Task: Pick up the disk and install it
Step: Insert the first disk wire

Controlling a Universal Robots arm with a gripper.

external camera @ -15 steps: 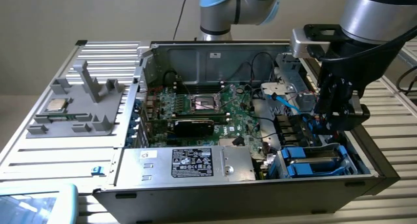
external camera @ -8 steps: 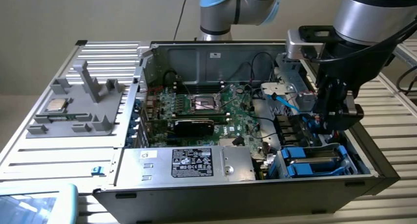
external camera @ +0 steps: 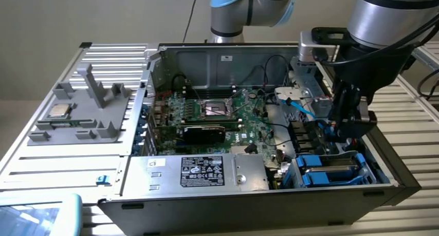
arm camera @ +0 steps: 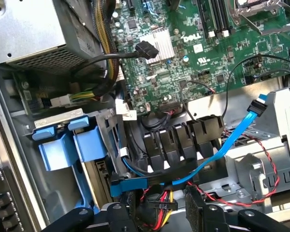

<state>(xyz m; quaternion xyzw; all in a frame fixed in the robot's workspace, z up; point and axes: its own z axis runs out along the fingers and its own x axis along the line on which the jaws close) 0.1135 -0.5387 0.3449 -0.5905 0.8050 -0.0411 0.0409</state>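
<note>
Presently: fingers (arm camera: 203,212) spread wide, nothing pinched betw. them; red/yellow power leads (arm camera: 159,209) show in the gap. Gripper (external camera: 351,134), black, points down into the open PC case (external camera: 240,210) at its drive-bay end, on the exterior view's right. Disk (external camera: 329,169), silver-grey in a blue frame, lies in the bay near the case's front corner, just below the gripper and apart from it, not held; the frame's blue tabs (arm camera: 58,130) show beside the open fingers in the wrist view. Adjacent items: blue SATA cable (arm camera: 232,145) looped across a row of black clips; green motherboard (external camera: 226,118); large silver box w/ black label (external camera: 199,171). Risks (est.): loose cabling crowds the bay, so a finger could snag the SATA cable or the power leads and drag a connector; bay walls stand close, so an off-centre descent may strike sheet metal or tilt the frame; a grip on the plastic tabs alone may slip. Surface: slatted metal table (external camera: 412,138); grey fixture (external camera: 89,102) carrying a small square CPU chip (external camera: 58,111), well apart on the exterior view's left. Room: plain pale wall (external camera: 82,15) behind.
</note>
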